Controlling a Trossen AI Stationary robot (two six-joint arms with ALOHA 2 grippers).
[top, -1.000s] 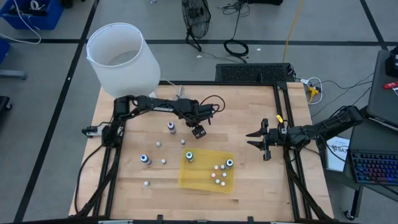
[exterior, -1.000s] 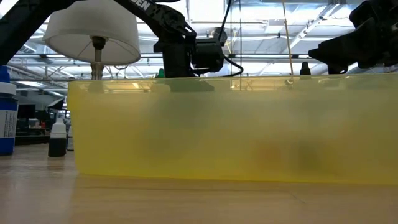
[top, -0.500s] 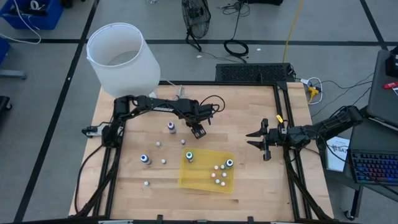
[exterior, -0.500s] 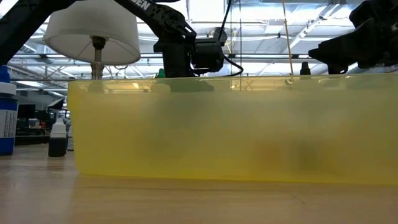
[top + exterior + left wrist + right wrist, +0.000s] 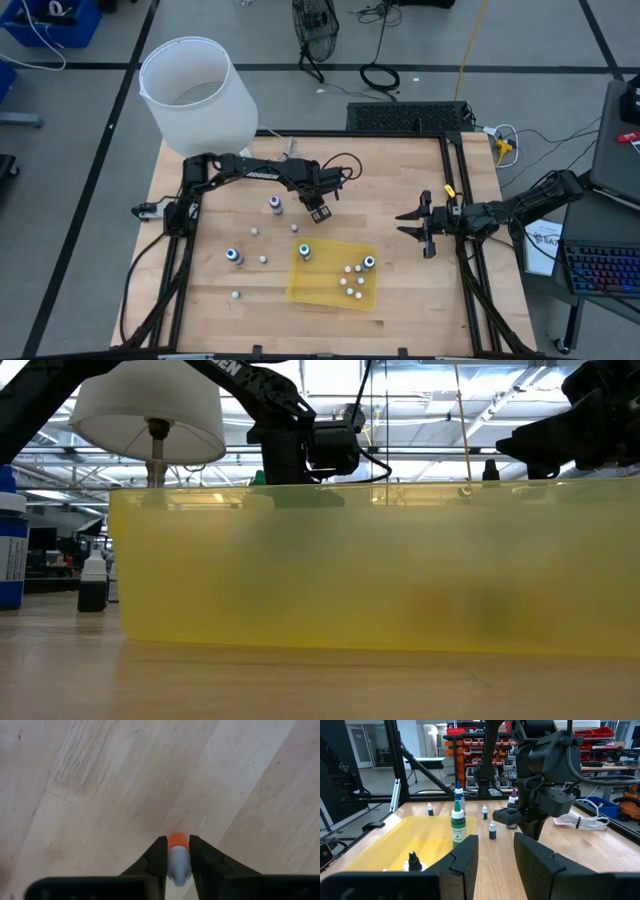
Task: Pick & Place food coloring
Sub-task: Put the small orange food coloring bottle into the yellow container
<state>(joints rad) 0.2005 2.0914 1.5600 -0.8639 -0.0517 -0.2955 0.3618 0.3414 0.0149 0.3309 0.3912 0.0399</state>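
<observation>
Food coloring bottles are scattered on the table: a purple-capped one (image 5: 275,205), a blue one (image 5: 234,257) and small whitish ones (image 5: 263,259). More of them stand in the yellow tray (image 5: 318,291), among them a green bottle (image 5: 305,251) (image 5: 458,827) and a blue one (image 5: 369,263). My left gripper (image 5: 320,212) (image 5: 177,852) hangs just beyond the tray's far edge, shut on a tiny orange-and-white bottle (image 5: 178,857). My right gripper (image 5: 418,226) (image 5: 495,852) waits open, right of the tray, holding nothing. My left gripper pinches the tiny bottle between its two fingertips (image 5: 159,854), one on each side of its whitish upper part (image 5: 178,862). The fingers come from above, pointing down. The bottle's orange end (image 5: 177,841) points at the wood; whether it rests on the table I cannot tell.
A tall white bucket (image 5: 195,95) stands at the table's far left corner. The tray's yellow wall (image 5: 370,570) fills the low view, with a small dark bottle (image 5: 92,585) beside it. Bare wood lies between the tray and my right gripper.
My left gripper has shut its fingers on the tiny bottle while staying where it was. My right gripper has kept still.
</observation>
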